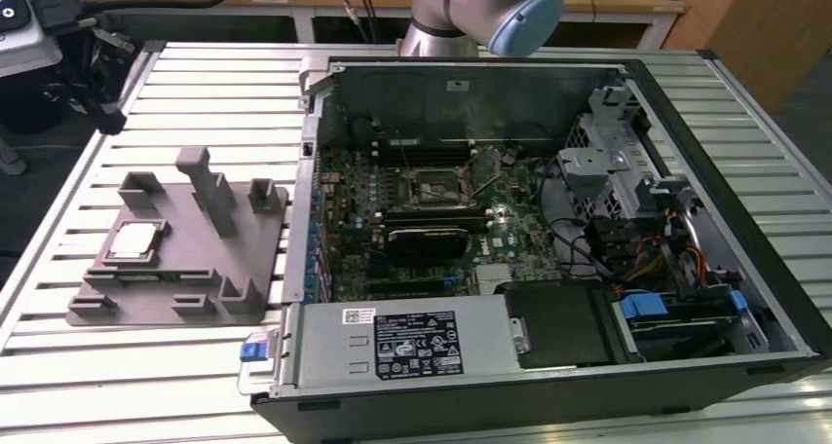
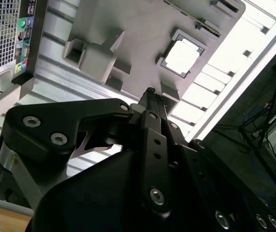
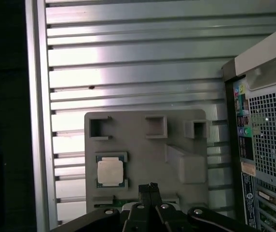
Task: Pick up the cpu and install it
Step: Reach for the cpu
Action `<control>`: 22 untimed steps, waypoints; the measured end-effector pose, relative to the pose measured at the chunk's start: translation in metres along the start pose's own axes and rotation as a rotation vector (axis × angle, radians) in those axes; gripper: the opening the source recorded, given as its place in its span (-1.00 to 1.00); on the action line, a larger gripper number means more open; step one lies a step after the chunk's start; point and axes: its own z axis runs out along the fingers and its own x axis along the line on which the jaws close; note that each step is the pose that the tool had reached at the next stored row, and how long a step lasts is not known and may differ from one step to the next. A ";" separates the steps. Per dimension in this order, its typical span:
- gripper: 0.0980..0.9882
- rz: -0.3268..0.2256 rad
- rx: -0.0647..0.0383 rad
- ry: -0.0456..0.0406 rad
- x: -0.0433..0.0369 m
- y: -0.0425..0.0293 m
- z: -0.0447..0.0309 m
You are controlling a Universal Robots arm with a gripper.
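Note:
The cpu is a small square chip with a silver top, lying flat in a recess of the grey tray at the exterior view's left. Both wrist views look down on the cpu from well above. My gripper hangs over the tray, off to one side of the chip, shut with nothing between its fingers. The black motherboard socket with its metal frame sits inside the open computer case.
The tray carries several upright pegs beside the chip. The case wall stands close to the tray. The ribbed metal table stretches around both. The arm's joint sits at the back of the table.

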 end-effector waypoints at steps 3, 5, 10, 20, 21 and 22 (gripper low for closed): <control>-0.98 0.000 0.000 0.0004 0.0012 -0.0007 0.0054; -0.98 0.000 0.000 0.0005 0.0021 -0.0011 0.0090; -0.98 0.000 0.000 0.0008 0.0050 -0.0022 0.0180; -0.98 0.001 0.000 0.0010 0.0116 -0.0044 0.0360; -0.98 0.001 0.000 0.0010 0.0122 -0.0046 0.0378; -0.98 0.001 0.000 0.0011 0.0128 -0.0049 0.0395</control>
